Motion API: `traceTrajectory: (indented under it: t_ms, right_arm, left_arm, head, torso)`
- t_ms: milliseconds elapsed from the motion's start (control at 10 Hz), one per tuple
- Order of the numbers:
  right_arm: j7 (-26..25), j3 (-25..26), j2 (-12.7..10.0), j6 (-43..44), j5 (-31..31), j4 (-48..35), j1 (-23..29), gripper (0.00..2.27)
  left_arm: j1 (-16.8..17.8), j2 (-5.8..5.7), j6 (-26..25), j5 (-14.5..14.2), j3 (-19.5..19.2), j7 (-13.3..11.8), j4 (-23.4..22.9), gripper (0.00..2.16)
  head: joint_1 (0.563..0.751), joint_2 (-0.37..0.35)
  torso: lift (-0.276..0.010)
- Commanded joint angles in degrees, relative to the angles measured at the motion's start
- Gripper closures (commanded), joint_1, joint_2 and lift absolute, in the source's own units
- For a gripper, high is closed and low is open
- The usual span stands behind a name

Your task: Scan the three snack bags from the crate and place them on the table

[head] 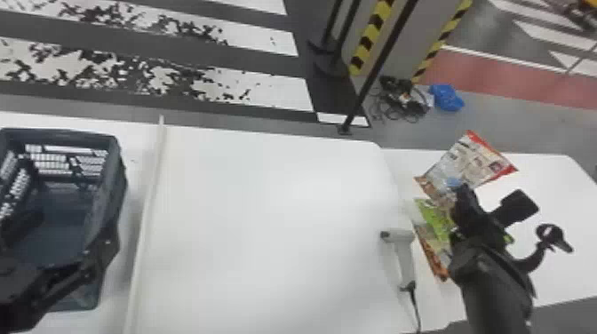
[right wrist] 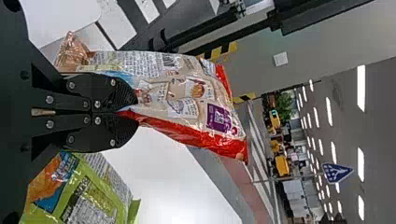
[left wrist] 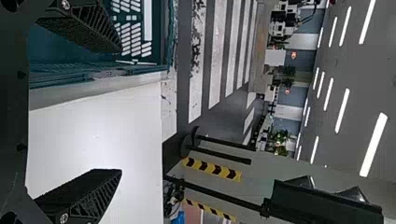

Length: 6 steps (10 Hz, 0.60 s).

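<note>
In the head view my right gripper (head: 462,195) is over the right-hand table, at the lower end of a red-edged snack bag (head: 471,162). The right wrist view shows that gripper (right wrist: 135,112) shut on the red-edged bag (right wrist: 187,98). Below it a green snack bag (head: 433,217) lies on the table, with an orange-edged bag (head: 431,253) beside it, partly hidden by my arm. The grey scanner (head: 403,255) lies left of these bags. My left arm is over the crate (head: 116,177); in the left wrist view its gripper (left wrist: 119,109) stands open, holding nothing.
A raised white strip (head: 149,200) runs between the crate and the middle white table (head: 266,213). The scanner's cable (head: 414,306) trails to the front edge. Behind the tables stand a black pole (head: 377,66) and a striped pillar; cables (head: 402,100) lie on the floor.
</note>
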<state>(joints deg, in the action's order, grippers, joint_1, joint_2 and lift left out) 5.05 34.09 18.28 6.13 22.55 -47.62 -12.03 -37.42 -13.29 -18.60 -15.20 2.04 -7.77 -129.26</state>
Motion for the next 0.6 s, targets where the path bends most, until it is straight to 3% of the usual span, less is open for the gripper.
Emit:
traceTrajectory:
  t_ms: [0, 100, 200, 300, 400, 500]
  right_arm:
    - [-1.00, -2.45, 1.06, 0.76, -2.95, 3.06, -1.51, 2.11]
    - [-5.49, -2.80, 1.67, -0.47, -3.48, 4.38, -2.13, 2.08]
    - [-10.85, -5.44, 1.94, -3.98, -6.46, 4.38, -2.30, 1.51]
    - [-14.10, -6.49, 1.76, -4.69, -8.31, 4.38, -2.21, 0.46]
    - [-14.10, -6.32, 2.02, -8.55, -7.17, 4.38, -2.21, 0.05]
    - [-13.92, -6.23, 2.29, -10.14, -6.82, 4.20, -2.21, 0.04]
  left_arm:
    - [-0.20, -0.07, 0.00, 0.00, 0.07, -0.05, -0.12, 0.08]
    - [-0.20, -0.16, 0.18, 0.00, 0.07, -0.23, -0.12, 0.08]
    - [-0.46, -0.16, 0.36, 0.00, 0.16, -0.14, -0.12, 0.08]
    - [-0.46, -0.07, 0.36, 0.00, 0.16, -0.05, -0.03, 0.08]
    - [-0.55, -0.07, 0.36, 0.00, 0.24, -0.05, -0.12, 0.08]
    - [-0.55, 0.02, 0.53, 0.00, 0.59, -0.05, -0.56, 0.08]
  head:
    - [0.695, -0.350]
    - [0.695, -0.350]
    - [0.695, -0.350]
    - [0.695, -0.350]
    - [0.695, -0.350]
    - [0.695, -0.350]
  torso:
    - [-0.037]
    - [-0.037]
    - [-0.037]
    - [-0.037]
    - [-0.037]
    - [-0.037]
